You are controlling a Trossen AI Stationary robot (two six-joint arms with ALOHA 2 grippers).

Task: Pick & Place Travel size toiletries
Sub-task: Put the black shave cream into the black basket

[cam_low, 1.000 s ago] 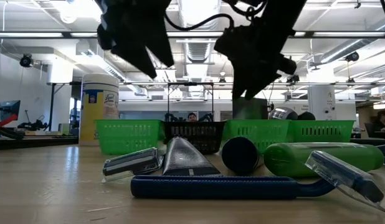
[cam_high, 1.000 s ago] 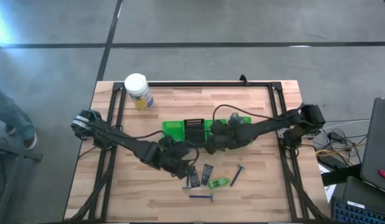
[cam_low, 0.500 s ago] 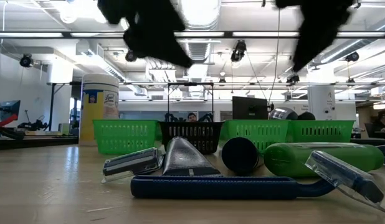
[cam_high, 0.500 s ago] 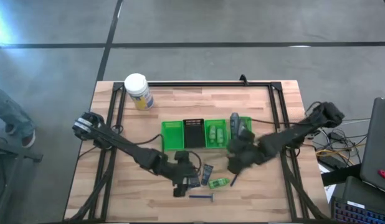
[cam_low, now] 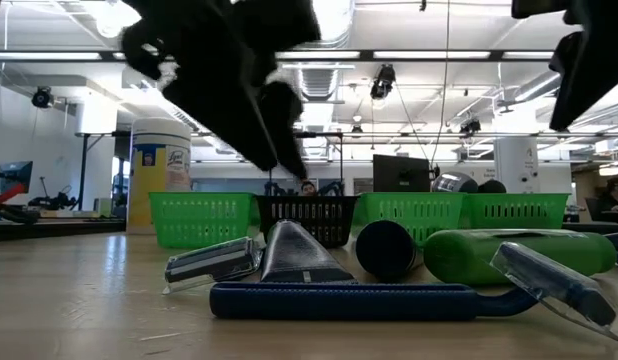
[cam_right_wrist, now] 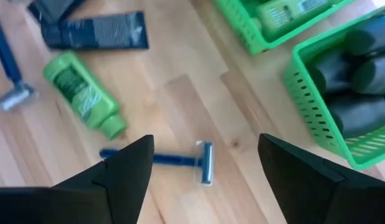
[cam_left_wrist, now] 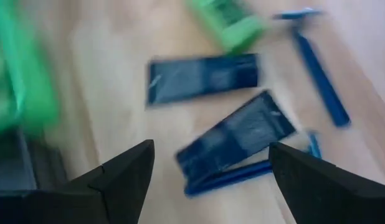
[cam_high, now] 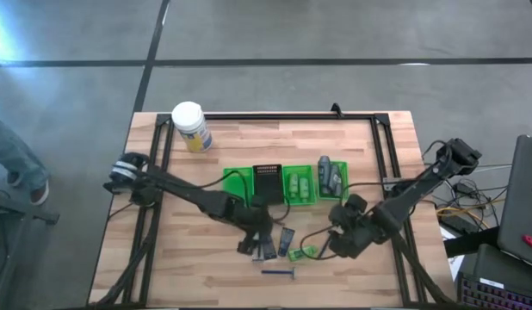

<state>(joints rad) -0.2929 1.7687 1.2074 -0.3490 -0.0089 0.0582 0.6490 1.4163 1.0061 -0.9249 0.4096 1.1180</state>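
Loose toiletries lie on the wood near the table's near edge: two flat dark packets point(cam_high: 266, 250) point(cam_high: 286, 239), a green mini bottle point(cam_high: 302, 252) and a blue-handled razor point(cam_high: 279, 272). My left gripper point(cam_high: 256, 237) hovers open over the packets point(cam_left_wrist: 239, 140). My right gripper point(cam_high: 339, 243) hangs open to the bottle's right, above a second razor point(cam_right_wrist: 174, 160), with the bottle point(cam_right_wrist: 83, 93) ahead of it. The green tray point(cam_high: 238, 182) holds green bottles point(cam_high: 300, 185), grey tubes point(cam_high: 329, 176) and dark items.
A big white jar with a yellow label point(cam_high: 190, 127) stands at the far left corner. A black frame point(cam_high: 275, 116) runs along the table's edges. Bare wood lies left of the left arm and right of the tray.
My right gripper has left the tray and swung toward the near edge and the table's right, ending beside the green bottle and over a razor. My left gripper has shifted slightly over the dark packets. The loose items have stayed in place.
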